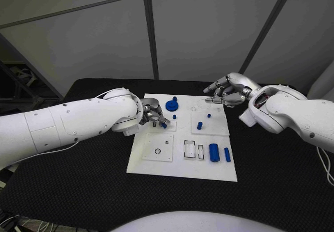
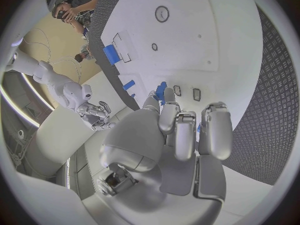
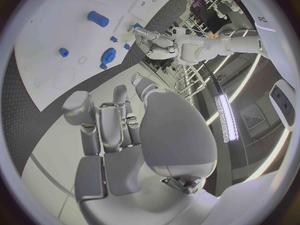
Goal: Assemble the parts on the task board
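In the head view the white task board (image 1: 182,164) lies in the middle of the black desk (image 1: 83,188), its long side running away from the camera. The left hand (image 1: 153,118) sits over the board's left edge, a little above the frame's centre, with its fingers curled down close to a small blue part (image 1: 164,124); whether it actually pinches that part I cannot tell. In the left wrist view the same hand (image 2: 181,135) shows its fingers bent together, with a bit of blue (image 2: 161,91) just past the fingertips.

The right hand (image 1: 226,92) hovers at the board's far right corner, in the upper right of the frame, fingers drawn in and nothing visible between them. The right wrist view shows it (image 3: 115,127) with fingers folded toward the palm and clear of the board.

On the board, a round blue knob-like part (image 1: 172,106) stands near the upper edge, just right of the left hand. A short blue peg (image 1: 200,125) stands in the upper right panel, with a smaller blue piece (image 1: 209,116) above it. A large blue cylinder (image 1: 214,152) and a slimmer blue pin (image 1: 227,154) lie side by side in the lower right, beside two rectangular slots (image 1: 190,149).
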Motion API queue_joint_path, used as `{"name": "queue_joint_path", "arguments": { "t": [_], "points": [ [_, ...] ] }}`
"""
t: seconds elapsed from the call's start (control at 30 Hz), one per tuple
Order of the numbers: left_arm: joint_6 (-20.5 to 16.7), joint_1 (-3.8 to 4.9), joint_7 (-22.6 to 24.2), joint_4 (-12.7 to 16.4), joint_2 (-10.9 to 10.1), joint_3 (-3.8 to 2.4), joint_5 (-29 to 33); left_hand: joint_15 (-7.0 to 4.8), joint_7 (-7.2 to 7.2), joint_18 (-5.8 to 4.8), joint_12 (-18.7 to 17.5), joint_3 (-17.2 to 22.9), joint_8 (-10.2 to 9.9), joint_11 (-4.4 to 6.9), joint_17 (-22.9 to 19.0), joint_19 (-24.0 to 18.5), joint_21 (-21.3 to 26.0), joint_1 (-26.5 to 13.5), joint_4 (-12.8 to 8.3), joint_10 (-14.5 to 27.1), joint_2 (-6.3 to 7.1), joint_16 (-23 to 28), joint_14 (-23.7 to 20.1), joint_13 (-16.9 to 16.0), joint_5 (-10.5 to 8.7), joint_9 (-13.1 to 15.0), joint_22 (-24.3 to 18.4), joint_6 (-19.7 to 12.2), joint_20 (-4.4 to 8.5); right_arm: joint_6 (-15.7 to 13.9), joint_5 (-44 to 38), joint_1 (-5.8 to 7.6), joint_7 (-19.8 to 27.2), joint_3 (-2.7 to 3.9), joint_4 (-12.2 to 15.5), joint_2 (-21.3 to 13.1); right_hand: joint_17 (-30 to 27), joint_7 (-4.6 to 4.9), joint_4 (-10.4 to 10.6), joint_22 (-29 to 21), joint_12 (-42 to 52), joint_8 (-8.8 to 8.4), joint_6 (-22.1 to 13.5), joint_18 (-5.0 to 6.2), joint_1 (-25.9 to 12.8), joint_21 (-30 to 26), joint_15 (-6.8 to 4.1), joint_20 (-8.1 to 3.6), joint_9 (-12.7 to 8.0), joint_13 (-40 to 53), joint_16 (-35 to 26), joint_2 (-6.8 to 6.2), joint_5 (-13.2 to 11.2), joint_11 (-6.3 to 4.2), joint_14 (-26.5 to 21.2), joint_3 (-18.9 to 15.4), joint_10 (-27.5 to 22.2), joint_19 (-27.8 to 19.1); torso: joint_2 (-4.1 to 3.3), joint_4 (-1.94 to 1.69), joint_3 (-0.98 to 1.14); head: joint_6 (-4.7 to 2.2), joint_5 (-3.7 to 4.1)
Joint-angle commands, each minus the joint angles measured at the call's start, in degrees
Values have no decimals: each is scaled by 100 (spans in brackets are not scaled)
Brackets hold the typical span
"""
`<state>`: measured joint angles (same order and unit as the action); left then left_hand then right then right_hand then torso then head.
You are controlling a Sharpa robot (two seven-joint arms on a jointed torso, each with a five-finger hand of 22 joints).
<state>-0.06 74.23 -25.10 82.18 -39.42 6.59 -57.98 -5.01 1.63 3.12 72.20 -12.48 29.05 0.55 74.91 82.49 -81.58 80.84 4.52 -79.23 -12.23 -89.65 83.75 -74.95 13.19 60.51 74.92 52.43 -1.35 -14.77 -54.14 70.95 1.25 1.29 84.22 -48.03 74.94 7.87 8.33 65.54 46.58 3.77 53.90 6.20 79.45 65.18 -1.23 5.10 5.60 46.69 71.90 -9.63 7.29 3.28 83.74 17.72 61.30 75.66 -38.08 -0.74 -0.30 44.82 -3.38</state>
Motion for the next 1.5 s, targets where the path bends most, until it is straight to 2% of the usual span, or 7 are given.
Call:
{"name": "queue_joint_path", "arguments": {
  "t": [0.03, 0.3, 0.83, 0.97, 1.13, 1.17, 1.5],
  "points": [
    [-647, -15, 377, 153, -76, -5, -247, -25, 0, -21, 47, 763, 0, 161, 1509, 56, -31, 183, -814, -196, -210, -35, 625, -495, 31, -17, 315, 44, 12, 20, -14, 13, 42, 5, 12, -6, 230, 5, 37, 4, 10, -6, -28, -25, -40, -17, 12, 5, -6, 6, -11, -2, 28, -13, 129, -10, -28, -25, 6, 4, 0, -7, -8],
    [-853, -57, 370, 267, -165, -5, -418, -26, 0, -26, 56, 821, -7, 162, 1509, 73, -47, 124, -906, -208, -197, -35, 625, -495, 53, -36, 341, 61, 13, 20, -15, 12, 44, 5, 14, -15, 230, 5, 37, 4, 10, -6, -28, -25, -40, -17, 12, 5, -6, 6, -11, -2, 28, -13, 129, -10, -28, -25, 7, 2, 3, -20, -26],
    [-1330, -287, 230, 160, -96, -5, -1204, -28, -2, -38, 70, 1050, -22, 164, 1509, 110, -80, -176, -1235, -239, -154, -35, 625, -484, 147, -99, 407, 130, 14, 11, -19, 12, 41, 5, 30, -48, 229, 3, 34, 7, 13, -6, -28, -25, -32, -16, 11, 5, -6, 5, -15, -5, 29, -15, 128, -9, -28, -26, -4, 14, 3, -17, -35],
    [-1354, -326, 180, 145, -63, -5, -1323, -29, -3, -41, 75, 1142, -26, 166, 1509, 119, -86, -301, -1349, -248, -150, -35, 625, -480, 163, -116, 422, 145, 15, 14, -19, 12, 39, 5, 32, -48, 229, 3, 34, 7, 13, -6, -28, -25, -32, -16, 11, 5, -6, 5, -15, -5, 29, -15, 128, -9, -28, -26, -9, 7, 1, -14, -25],
    [-1296, -361, 69, 148, -32, -6, -1398, -29, -3, -41, 75, 1142, -26, 166, 1509, 119, -86, -301, -1349, -248, -150, -35, 625, -480, 163, -116, 422, 145, 15, 19, -16, 12, 37, 5, 32, -46, 234, 3, 34, 17, 16, -6, -28, -27, -31, -7, 11, 5, -6, 6, -8, -6, 29, -15, 130, -9, -27, -20, -5, 10, -1, -7, -30],
    [-1278, -365, 41, 149, -27, -6, -1410, -30, -3, -41, 76, 1233, -25, 166, 1509, 121, -84, -420, -1459, -253, -148, -35, 625, -475, 174, -127, 427, 155, 16, 20, -17, 12, 36, 5, 32, -47, 234, 3, 34, 18, 16, -6, -28, -27, -31, -5, 11, 5, -6, 6, -8, -6, 29, -15, 130, -9, -27, -20, -6, 10, -3, -6, -30],
    [-1077, -387, -184, 147, 6, -6, -1501, -29, -1, -41, 74, 1341, -22, 165, 1509, 124, -83, -557, -1581, -254, -148, -35, 625, -468, 200, -134, 434, 158, 15, 22, -18, 12, 34, 5, 38, -50, 234, 3, 35, 26, 20, -5, -28, -29, -31, 3, 11, 5, -6, 9, -10, -5, 29, -15, 130, -9, -25, -15, -6, 6, -2, 8, -37]
  ]
}}
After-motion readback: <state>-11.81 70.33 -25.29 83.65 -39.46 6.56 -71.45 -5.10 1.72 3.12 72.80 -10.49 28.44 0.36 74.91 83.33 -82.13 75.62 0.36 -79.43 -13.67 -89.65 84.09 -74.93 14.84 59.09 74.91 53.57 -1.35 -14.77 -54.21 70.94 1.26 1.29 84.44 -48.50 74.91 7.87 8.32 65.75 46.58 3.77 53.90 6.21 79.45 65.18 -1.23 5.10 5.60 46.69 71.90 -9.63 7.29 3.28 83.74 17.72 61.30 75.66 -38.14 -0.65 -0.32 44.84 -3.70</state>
